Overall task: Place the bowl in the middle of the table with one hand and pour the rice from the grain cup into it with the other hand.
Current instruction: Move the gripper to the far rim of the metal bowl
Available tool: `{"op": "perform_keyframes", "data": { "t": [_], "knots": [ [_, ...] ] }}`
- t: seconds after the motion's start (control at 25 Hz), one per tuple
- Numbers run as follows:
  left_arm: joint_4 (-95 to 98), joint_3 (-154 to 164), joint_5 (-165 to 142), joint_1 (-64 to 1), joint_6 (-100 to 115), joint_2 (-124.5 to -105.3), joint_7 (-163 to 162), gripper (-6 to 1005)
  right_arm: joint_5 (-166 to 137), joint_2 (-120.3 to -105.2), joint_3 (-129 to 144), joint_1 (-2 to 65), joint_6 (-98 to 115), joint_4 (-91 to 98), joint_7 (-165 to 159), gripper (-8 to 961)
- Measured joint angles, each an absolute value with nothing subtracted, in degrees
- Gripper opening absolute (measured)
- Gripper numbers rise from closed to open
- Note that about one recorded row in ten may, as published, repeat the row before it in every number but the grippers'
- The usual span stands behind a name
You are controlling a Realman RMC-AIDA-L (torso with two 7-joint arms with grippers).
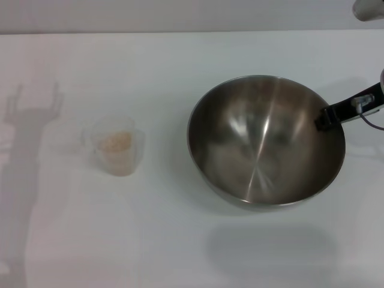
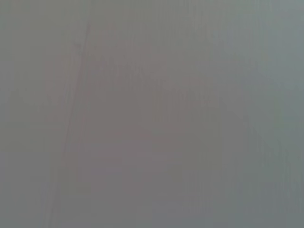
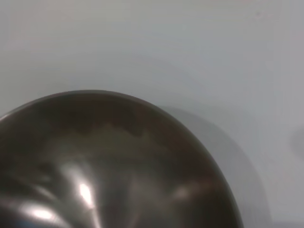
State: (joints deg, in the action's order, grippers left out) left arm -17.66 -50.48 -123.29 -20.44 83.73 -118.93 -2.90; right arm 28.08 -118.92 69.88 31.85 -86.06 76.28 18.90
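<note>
The right hand (image 1: 329,117) grips the bowl (image 1: 264,144) by its rim at about three o'clock, fingers pinched on the thin steel edge. The bowl still rests on the desk, right of the middle. With such a narrow edge-hold, the wide shiny bowl could tip or slip free. The grain cup (image 1: 115,147) stands well apart at nine o'clock, clear plastic, pale rice (image 1: 115,144) heaped inside. The left hand is out of sight.
</note>
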Motion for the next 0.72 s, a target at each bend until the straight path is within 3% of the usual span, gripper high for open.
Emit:
{"op": "perform_keyframes", "data": {
  "t": [0.72],
  "knots": [
    [-17.7, -50.4, -123.5, -20.3, 84.0, -118.91, -2.9, 733, 31.2, -119.00, 69.3, 31.0, -84.0, 81.4, 19.1, 9]
  ]
}}
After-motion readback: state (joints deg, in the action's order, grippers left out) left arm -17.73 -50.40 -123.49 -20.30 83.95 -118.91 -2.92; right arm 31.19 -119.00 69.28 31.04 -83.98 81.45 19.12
